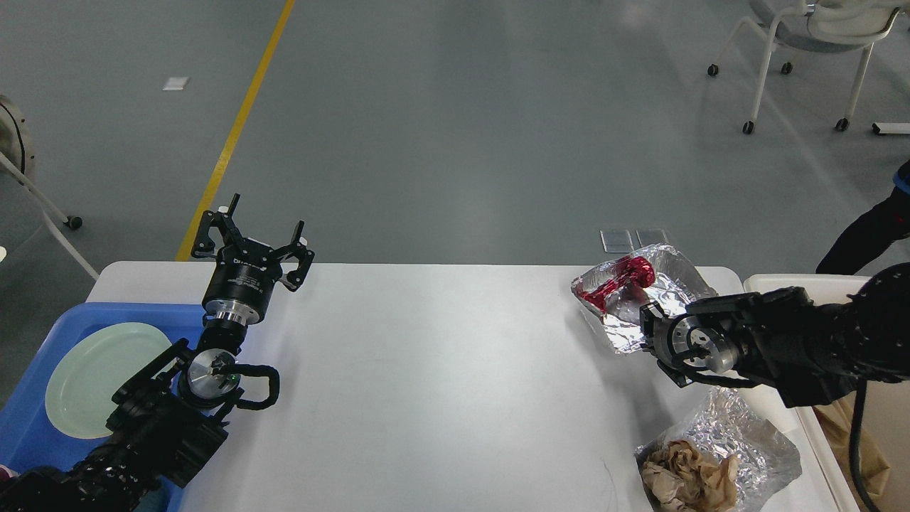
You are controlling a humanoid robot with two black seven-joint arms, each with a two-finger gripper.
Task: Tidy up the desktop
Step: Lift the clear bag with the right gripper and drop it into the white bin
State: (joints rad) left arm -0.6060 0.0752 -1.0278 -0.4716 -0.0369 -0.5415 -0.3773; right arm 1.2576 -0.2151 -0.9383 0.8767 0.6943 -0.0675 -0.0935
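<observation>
The right gripper (643,328) sits at the far right of the desktop (426,384), buried in the crumpled foil of a silver wrapper (640,295) that carries a red patch on its upper face. Its fingers are clamped on the wrapper; the wrapper's raised, tilted pose fits this. The left gripper (252,238) hangs above the far left corner of the desktop with both fingers spread wide and nothing between them.

Status of the task, judged from the layout:

1. A pale green plate (96,377) already lies in the blue tray (43,427) at the left edge. This item appears sorted.
2. The central desktop area carries no loose items.
3. A second foil wrapper (753,444) holding crumpled brown paper (686,476) lies near the front right corner. It is untouched.
4. The cream-white bin (782,282) stands just beside the right edge, partly behind the right arm.

Remaining work is probably two transfers: both foil wrappers to the bin.
</observation>
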